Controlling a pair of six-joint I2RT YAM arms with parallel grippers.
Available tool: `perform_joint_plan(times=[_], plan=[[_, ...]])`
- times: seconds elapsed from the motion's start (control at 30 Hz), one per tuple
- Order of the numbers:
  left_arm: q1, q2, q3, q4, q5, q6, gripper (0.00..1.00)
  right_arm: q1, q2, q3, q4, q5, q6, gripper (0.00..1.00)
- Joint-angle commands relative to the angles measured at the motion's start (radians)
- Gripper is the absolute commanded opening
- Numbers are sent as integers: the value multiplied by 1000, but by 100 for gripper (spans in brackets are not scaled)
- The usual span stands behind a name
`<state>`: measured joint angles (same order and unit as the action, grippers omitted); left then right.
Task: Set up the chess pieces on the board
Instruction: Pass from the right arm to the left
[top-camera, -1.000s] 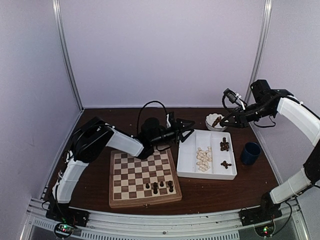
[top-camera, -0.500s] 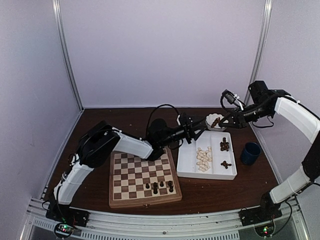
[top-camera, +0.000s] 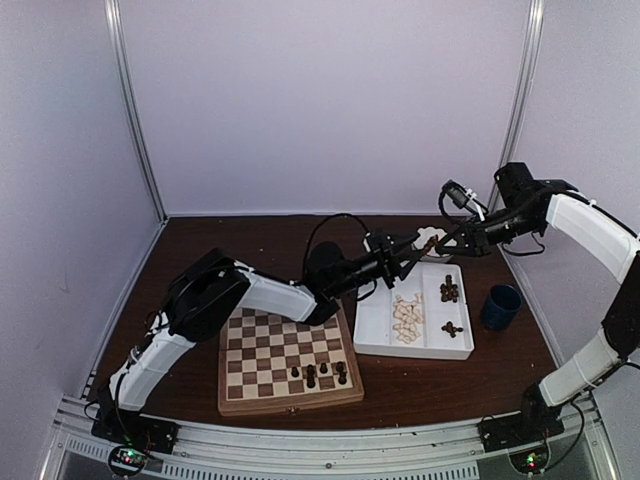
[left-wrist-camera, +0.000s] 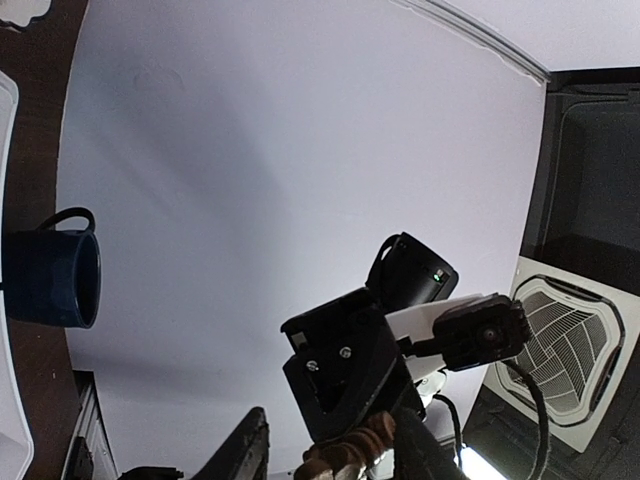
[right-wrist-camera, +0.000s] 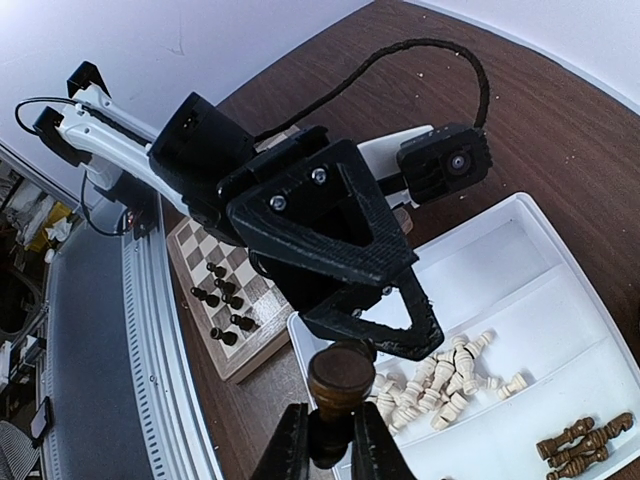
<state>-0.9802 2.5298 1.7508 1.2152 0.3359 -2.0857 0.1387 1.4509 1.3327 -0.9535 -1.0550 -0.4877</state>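
Note:
The board (top-camera: 290, 401) lies at front centre with several dark chess pieces (top-camera: 318, 374) near its front edge. My right gripper (right-wrist-camera: 328, 420) is shut on a dark brown chess piece (right-wrist-camera: 338, 385), held above the white tray (top-camera: 375, 322). My left gripper (top-camera: 405, 258) reaches across the tray's far end to meet it. In the left wrist view the held piece (left-wrist-camera: 350, 455) lies between the left gripper's (left-wrist-camera: 335, 440) two fingers, against the right one, with a gap to the left one. Loose cream pieces (top-camera: 406, 318) and dark pieces (top-camera: 449, 291) lie in the tray.
A blue mug (top-camera: 500, 305) stands right of the tray. A white bowl (top-camera: 428, 246) sits behind the tray, partly hidden by the two grippers. The booth's white walls close in the back and sides.
My left arm has stretched rightward from over the board's far edge to over the tray, up to the right gripper, and its jaws have narrowed. The right gripper shifted slightly left with its piece.

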Motion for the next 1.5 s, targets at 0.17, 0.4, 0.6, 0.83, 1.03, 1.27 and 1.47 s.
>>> perform_joint_plan(times=[0.17,0.4,0.6,0.83,1.03,1.27,1.47], plan=[[-15,23,18,86,-25,-136,41,-5,12,11,33,5,9,14],[-16,23,2,119,-51,-157,35,-5,17,-2,42,27,5,14],[-16,23,-4,134,-56,-173,32,-5,17,-21,55,49,2,14],[-16,19,-15,147,-70,-185,27,-5,18,-29,67,65,4,14],[-17,8,-37,147,-66,-177,27,-5,10,-41,92,92,19,14],[-16,0,-54,151,-64,-169,24,-5,6,-46,114,111,37,13],[-17,-2,-58,143,-58,-165,22,-5,7,-50,120,115,42,14]])
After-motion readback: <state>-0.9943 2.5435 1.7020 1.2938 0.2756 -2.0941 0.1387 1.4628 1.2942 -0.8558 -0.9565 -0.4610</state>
